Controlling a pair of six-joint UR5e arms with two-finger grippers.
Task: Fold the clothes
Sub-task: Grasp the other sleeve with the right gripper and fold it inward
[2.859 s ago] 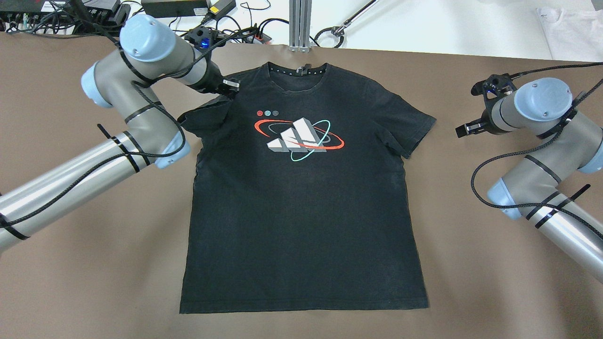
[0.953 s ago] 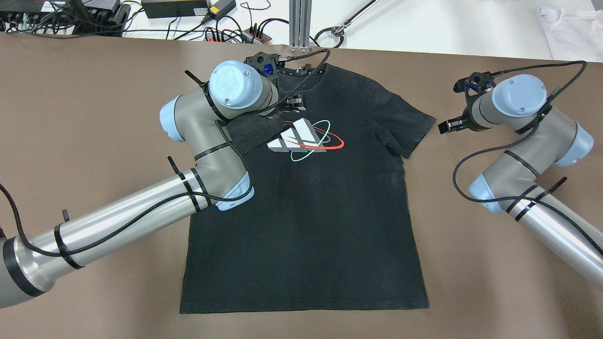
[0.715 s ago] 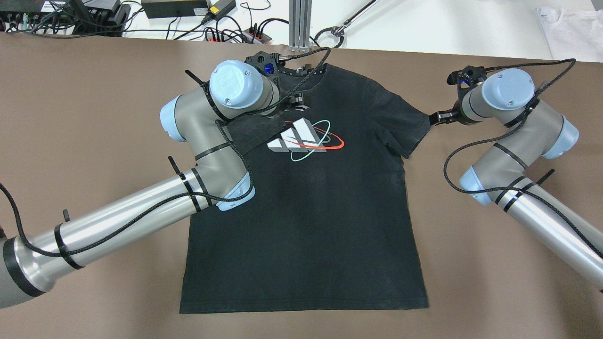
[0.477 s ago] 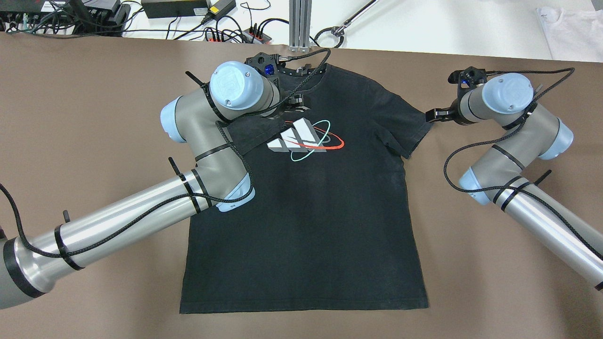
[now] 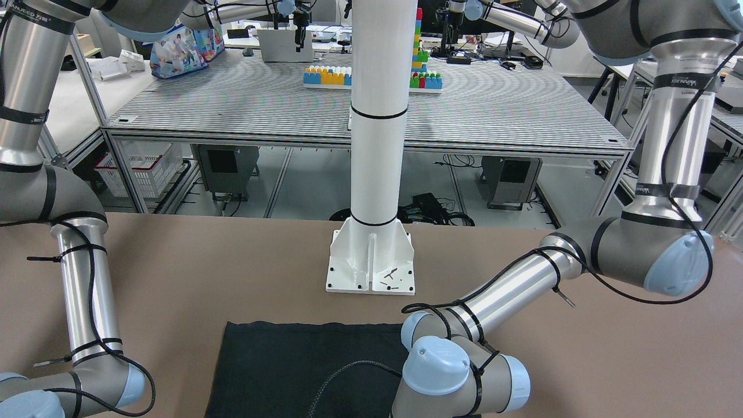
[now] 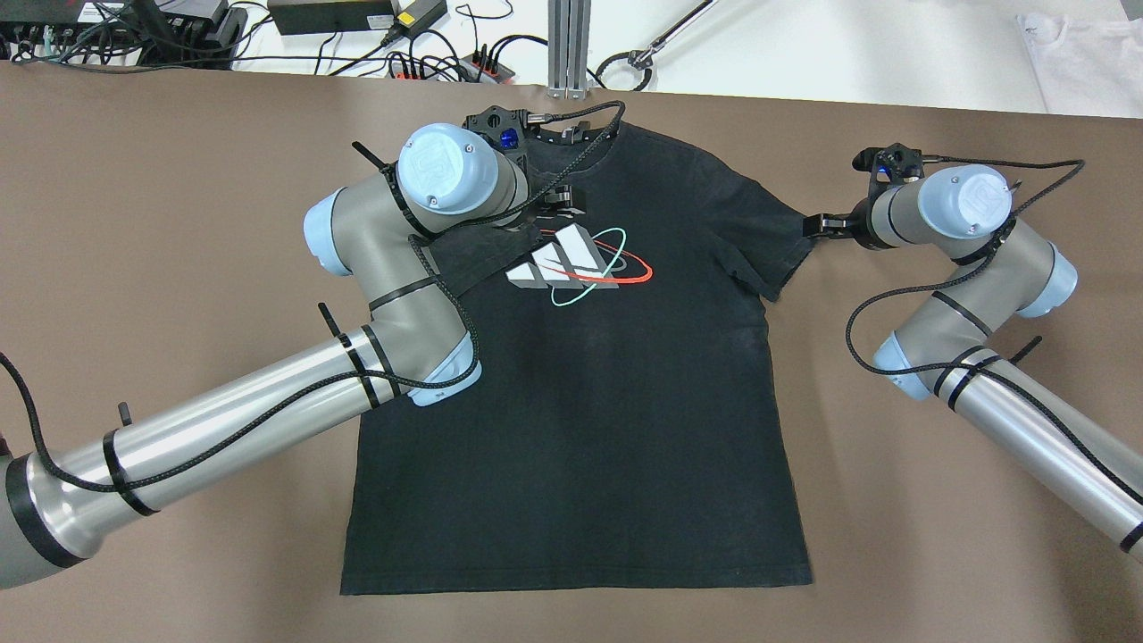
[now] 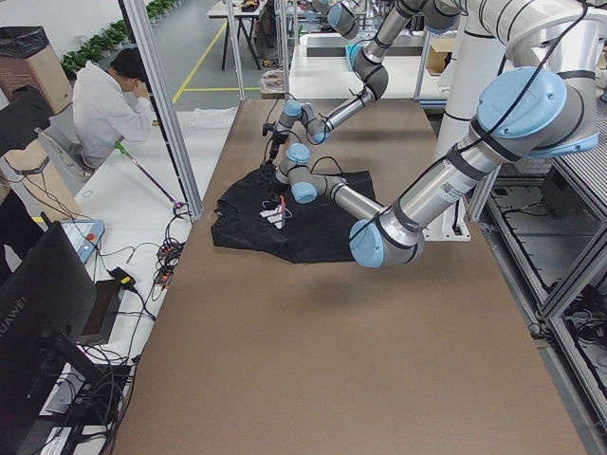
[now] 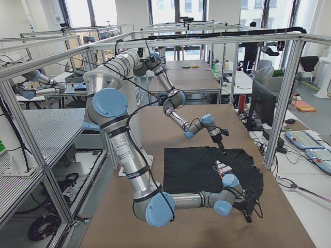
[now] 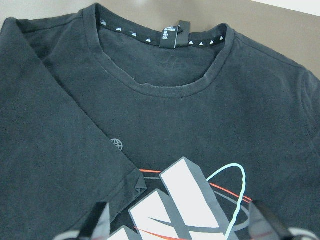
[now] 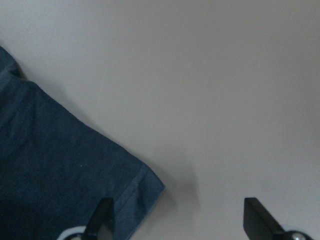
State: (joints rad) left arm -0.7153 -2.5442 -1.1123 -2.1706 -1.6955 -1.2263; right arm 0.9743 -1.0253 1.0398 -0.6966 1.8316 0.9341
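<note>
Hovering with the right gripper point(image 6: 811, 224) wide open by the black shirt point(image 6: 580, 429), flat on the table point(image 6: 893, 536). Sleeve tip point(image 6: 786, 239) at 9 o'clock from it. Left gripper point(image 6: 558, 198) wide too, over the shirt.

A monitor point(image 7: 38, 327) in the left-end view is showing the word HUAWEI on its dark back. The black T-shirt point(image 6: 580, 429) is carrying a three-bar logo point(image 6: 558, 263) ringed in red and teal, without letters, and its neck tag point(image 9: 171, 35) is bearing white print too small to read.
</note>
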